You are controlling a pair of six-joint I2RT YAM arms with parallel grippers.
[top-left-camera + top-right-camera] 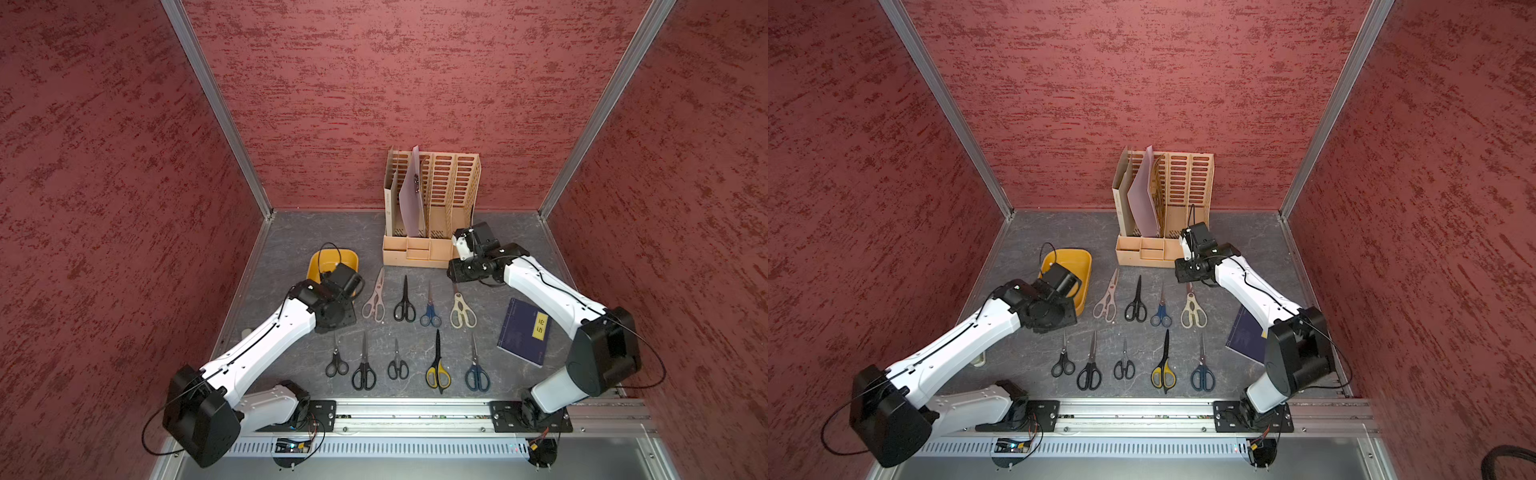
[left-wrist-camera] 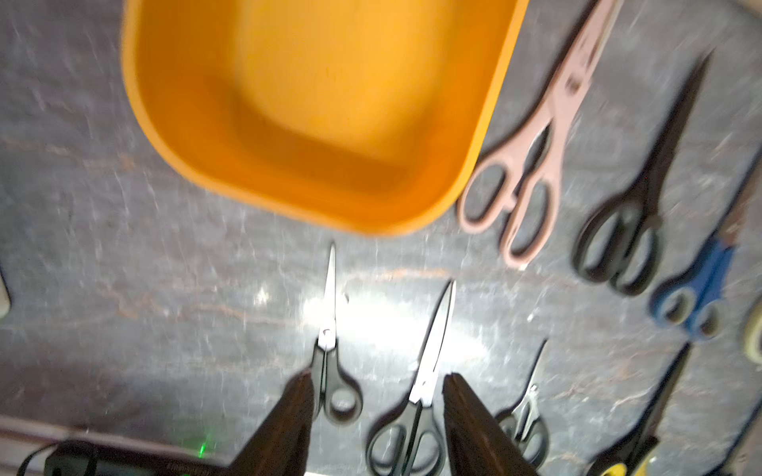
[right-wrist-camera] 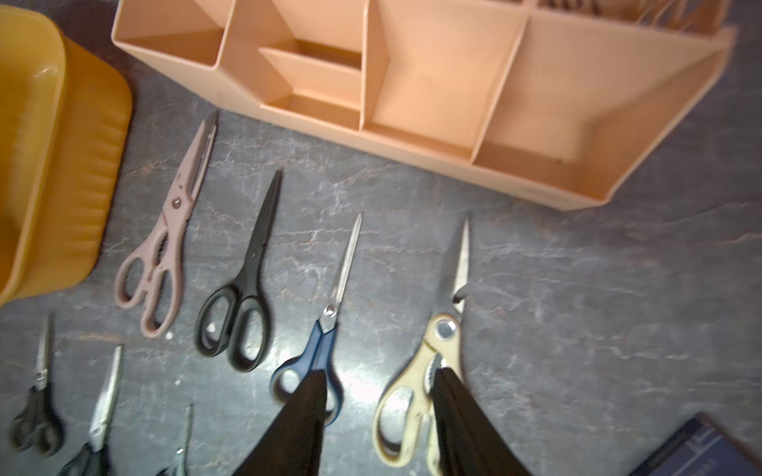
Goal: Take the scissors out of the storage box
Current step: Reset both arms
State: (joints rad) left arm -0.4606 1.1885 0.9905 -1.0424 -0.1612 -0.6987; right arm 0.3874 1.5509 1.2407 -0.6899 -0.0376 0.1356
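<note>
Far left, your storage box (image 1: pixel 332 258) runs lengthwise toward the back wall. The left wrist hides its near end in both top views, and the blurred left wrist view shows its bare floor. The left gripper (image 2: pixel 377 377) hangs over the table just in front of the box, fingers spread, nothing clamped.

Every pair lies out on the table (image 1: pixel 291 241) right of the box or in front of it, in two rows, long axes front to back, blades toward the back wall, handles toward the arm bases. The back row starts with the pink shears (image 1: pixel 375 297), leaning slightly right, then the back black pair (image 1: pixel 404 301), small blue pair (image 1: pixel 430 311) and cream shears (image 1: pixel 462 309). In front are the short black pair (image 1: pixel 336 357), big black pair (image 1: pixel 364 365), tiny black pair (image 1: pixel 397 361), yellow-and-black pair (image 1: pixel 438 365) and navy pair (image 1: pixel 476 368).

The file organiser (image 1: pixel 432 208) stands behind them. The right gripper (image 3: pixel 379 373) hovers near the cream shears, fingers parted, gripping nothing, and its wrist covers that blade tip in both top views.

Far right, the dark blue book (image 1: pixel 524 332) has a yellow label with two characters, 论语.
</note>
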